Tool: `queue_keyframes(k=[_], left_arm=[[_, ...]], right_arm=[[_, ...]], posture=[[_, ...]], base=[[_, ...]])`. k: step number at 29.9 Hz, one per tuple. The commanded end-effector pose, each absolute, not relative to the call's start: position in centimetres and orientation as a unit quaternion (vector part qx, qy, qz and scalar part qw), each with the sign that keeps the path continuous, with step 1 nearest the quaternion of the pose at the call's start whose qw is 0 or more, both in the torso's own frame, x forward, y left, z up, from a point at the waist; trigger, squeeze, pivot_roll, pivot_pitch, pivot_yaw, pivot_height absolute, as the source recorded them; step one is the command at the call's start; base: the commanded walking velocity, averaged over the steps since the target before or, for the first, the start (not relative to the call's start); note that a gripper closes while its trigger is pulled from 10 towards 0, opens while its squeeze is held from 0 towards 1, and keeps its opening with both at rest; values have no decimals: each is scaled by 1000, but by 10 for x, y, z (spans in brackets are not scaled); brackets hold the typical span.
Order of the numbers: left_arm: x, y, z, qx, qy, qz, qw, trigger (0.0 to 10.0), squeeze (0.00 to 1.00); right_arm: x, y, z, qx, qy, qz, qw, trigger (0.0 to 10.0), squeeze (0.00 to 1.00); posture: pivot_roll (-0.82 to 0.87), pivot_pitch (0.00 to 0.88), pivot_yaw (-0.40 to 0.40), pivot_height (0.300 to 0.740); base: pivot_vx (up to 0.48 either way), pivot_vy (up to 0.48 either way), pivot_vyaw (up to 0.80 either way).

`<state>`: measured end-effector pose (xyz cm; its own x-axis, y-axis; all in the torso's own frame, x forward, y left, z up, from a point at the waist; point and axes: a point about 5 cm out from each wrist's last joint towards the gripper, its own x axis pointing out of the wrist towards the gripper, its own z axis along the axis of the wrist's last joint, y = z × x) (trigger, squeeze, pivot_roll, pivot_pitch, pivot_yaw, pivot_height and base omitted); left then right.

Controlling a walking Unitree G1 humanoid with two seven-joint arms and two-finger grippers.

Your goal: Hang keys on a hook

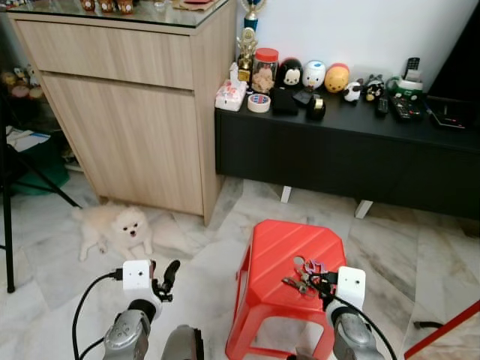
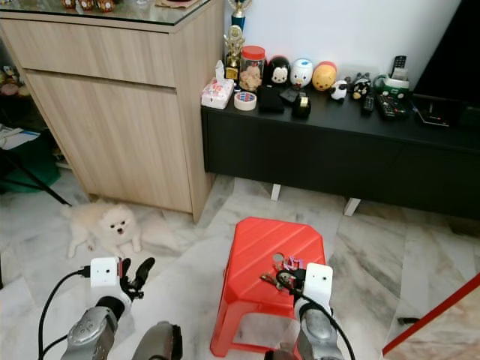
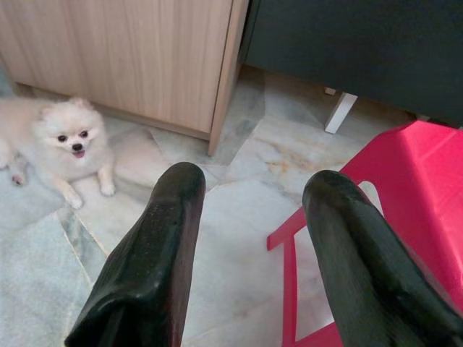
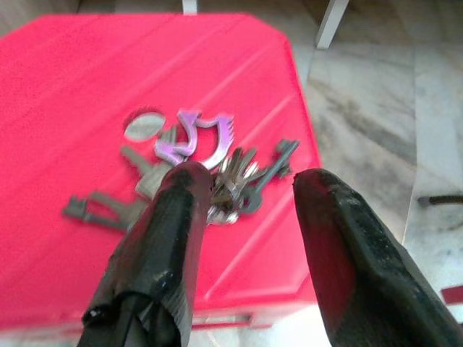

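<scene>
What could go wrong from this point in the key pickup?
The keys lie spread near the stool edge, so the open right gripper may catch only part of the bunch or push it off. The dog lies close to the left gripper and could wander into the way.

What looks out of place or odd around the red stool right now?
A small fluffy cream dog lies on the marble floor beside the light wooden cabinet, near the open left gripper. A bunch of metal keys sits loose on the red plastic stool, with the open right gripper over it.
</scene>
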<state>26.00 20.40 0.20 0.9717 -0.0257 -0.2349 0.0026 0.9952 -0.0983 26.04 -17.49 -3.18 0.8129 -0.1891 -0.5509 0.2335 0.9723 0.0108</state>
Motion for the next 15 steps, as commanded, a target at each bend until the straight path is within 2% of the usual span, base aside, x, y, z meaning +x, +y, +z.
queue_keyframes(k=[1, 5, 12, 14, 15], left_arm=[[264, 202, 5, -43, 119, -13, 992, 10000, 0], [264, 204, 6, -38, 116, -10, 993, 10000, 0], [265, 206, 7, -34, 113, -5, 993, 10000, 0], [265, 206, 7, -34, 112, -5, 993, 10000, 0], [265, 206, 7, -34, 112, -4, 993, 10000, 0]], right_arm=[[267, -179, -26, 51, 275, -110, 954, 10000, 0], [273, -170, -21, 58, 251, -73, 964, 10000, 0], [270, -164, -22, 65, 248, -63, 965, 10000, 0], [269, -162, -23, 54, 245, -51, 967, 10000, 0], [268, -159, -23, 52, 239, -43, 969, 10000, 0]], posture=[[86, 29, -69, 637], [80, 30, -66, 637], [83, 36, -66, 637], [83, 36, -66, 637], [83, 36, -66, 637]], base=[[0, 0, 0], [0, 0, 0], [0, 0, 0], [244, 0, 0], [266, 0, 800]])
